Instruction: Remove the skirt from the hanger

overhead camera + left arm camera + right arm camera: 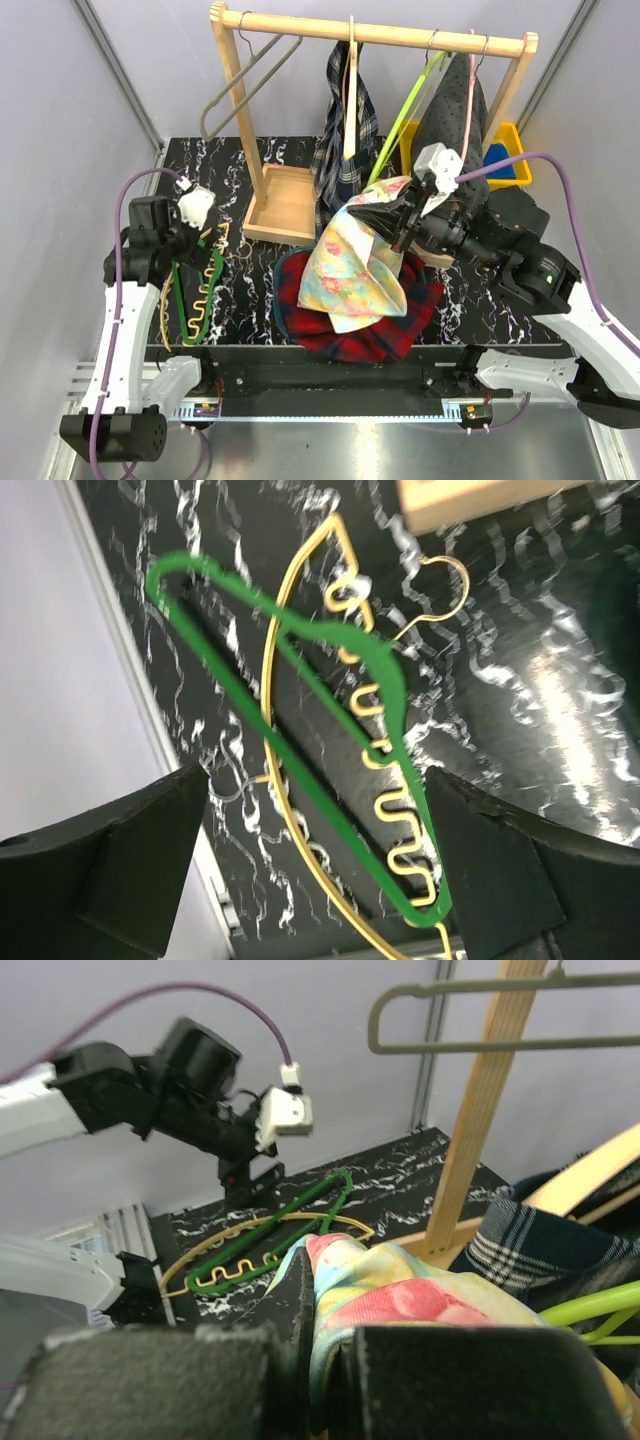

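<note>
- Hovering over the green hanger (365, 650) on the table (470, 290), the left gripper (315, 860) has its jaws spread wide, gripping nothing.
- The floral skirt (350, 265) hangs at centre above a red plaid garment (385, 335).
- The right gripper (405, 225) is clamped on the floral skirt's upper edge, below the wooden rack (400, 35).

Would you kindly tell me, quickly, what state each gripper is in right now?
Left gripper: open, holding nothing.
Right gripper: closed on the floral skirt.
</note>
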Controlling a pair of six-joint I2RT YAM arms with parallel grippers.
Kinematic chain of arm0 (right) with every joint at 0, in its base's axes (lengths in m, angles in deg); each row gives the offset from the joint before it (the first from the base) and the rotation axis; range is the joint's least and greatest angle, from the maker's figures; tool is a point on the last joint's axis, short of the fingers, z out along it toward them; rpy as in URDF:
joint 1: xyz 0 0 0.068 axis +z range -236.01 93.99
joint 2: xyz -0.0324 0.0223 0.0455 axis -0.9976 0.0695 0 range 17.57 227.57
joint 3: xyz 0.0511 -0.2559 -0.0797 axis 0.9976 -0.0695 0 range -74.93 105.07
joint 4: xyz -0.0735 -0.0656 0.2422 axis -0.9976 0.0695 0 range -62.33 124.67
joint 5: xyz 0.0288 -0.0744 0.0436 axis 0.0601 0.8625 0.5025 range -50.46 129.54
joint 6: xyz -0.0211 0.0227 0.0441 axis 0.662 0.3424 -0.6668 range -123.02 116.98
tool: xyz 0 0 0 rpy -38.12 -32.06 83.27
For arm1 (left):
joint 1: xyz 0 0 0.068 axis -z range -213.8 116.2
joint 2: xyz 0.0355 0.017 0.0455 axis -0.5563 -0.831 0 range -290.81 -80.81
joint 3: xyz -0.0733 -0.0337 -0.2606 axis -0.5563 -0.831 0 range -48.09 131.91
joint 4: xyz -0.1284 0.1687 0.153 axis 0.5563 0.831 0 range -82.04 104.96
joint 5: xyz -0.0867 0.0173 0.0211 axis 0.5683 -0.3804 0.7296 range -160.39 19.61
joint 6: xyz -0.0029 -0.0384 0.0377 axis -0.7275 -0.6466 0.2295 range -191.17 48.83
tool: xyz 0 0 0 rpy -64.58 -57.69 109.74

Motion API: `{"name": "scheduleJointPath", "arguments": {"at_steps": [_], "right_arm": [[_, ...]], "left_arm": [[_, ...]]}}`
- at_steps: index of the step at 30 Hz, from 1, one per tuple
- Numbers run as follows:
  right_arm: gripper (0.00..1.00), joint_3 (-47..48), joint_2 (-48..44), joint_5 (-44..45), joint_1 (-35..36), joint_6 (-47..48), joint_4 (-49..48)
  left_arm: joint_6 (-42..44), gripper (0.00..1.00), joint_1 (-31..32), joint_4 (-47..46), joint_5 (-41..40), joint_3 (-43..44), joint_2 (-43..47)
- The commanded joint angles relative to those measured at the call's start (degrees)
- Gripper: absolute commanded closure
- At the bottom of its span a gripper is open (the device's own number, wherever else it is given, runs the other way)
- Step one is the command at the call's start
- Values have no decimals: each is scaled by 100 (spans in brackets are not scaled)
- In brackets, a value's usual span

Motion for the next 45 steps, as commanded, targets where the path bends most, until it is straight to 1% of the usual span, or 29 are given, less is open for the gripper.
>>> {"name": "scheduleJointPath", "arguments": {"at_steps": [1,5,6,8,9,11,12,14,15,19,21,23,25,26,27,28,29,30,31,32,33,34,35,37,38,39,41,43,45], "right_arm": [[100,-312,-135,412,40,204,-251],[100,-902,-48,623,31,441,-86],[100,-1025,65,633,31,477,11],[100,-1437,172,633,22,547,213],[100,-1604,233,624,31,547,223],[100,-2149,277,833,31,539,188],[100,-2508,312,861,31,530,171],[100,-2817,409,905,22,460,109],[100,-3132,496,896,31,398,100],[100,-3881,743,835,22,-198,-5],[100,-4354,866,774,31,-497,-172],[100,-4164,1102,957,22,-709,-14],[100,-4103,1217,879,13,-736,-23],[98,-4067,1366,783,13,-779,21],[90,-3876,1454,678,13,-849,125],[74,-3761,1551,389,22,-1068,405],[47,-3629,1752,317,22,-1209,573],[36,-3358,1850,281,22,-1341,757],[23,-3225,1877,351,22,-1551,1099],[15,-3136,1773,430,22,-1658,1180],[1,-3057,1632,526,22,-1728,1242],[0,-3056,1431,797,22,-1860,1251],[0,-3065,933,956,13,-1931,1251],[0,-3100,421,1351,22,-2072,1190],[0,-3100,-52,1458,13,-2098,1173],[0,-3100,-265,1537,13,-2124,1164],[0,-3135,-809,1643,22,-2212,1067],[0,-3179,-1092,1643,22,-2405,918],[0,-3241,-1409,1661,13,-2572,865]], "left_arm": [[141,3,-26,-95,825,537,142],[-60,1,-26,-201,1360,1405,134],[-165,1,-26,-201,1622,1887,20],[-472,1,-26,-219,1905,2469,-112],[-561,1,-26,-219,2219,3011,-191],[-789,1,-17,-280,2563,3445,-428],[-869,1,-17,-315,2644,3847,-507],[-1192,1,-8,-508,2819,4201,-745],[-1317,1,-8,-569,2890,4499,-824],[-2176,2,9,-1157,3224,5159,-1272],[-2389,3,44,-1351,3435,5327,-1544],[-2583,4,298,-1563,3409,5529,-1807],[-2566,5,720,-1651,3313,5644,-1984],[-2549,5,860,-1677,3164,5731,-2115],[-2531,5,1149,-1721,3111,5767,-2195],[-2513,5,1282,-1800,3058,5785,-2257],[-2513,5,1414,-1844,2979,5802,-2318],[-2531,5,1668,-1914,2917,5803,-2475],[-2583,5,1792,-2028,2891,5803,-2564],[-2601,5,1915,-2064,2795,5811,-2687],[-2627,5,2160,-2116,2742,5829,-2888],[-2688,6,2276,-2204,2689,5846,-3020],[-2741,6,2373,-2274,2567,5881,-3126],[-2768,7,2628,-2477,2460,6187,-3494],[-2768,7,2715,-2486,2329,6372,-3627],[-2768,6,2873,-2512,2267,6826,-3802],[-2925,7,3006,-2512,2144,7233,-4259],[-2987,7,3208,-2556,2021,7724,-4654],[-3014,7,3427,-2670,1828,7937,-4832]]}}
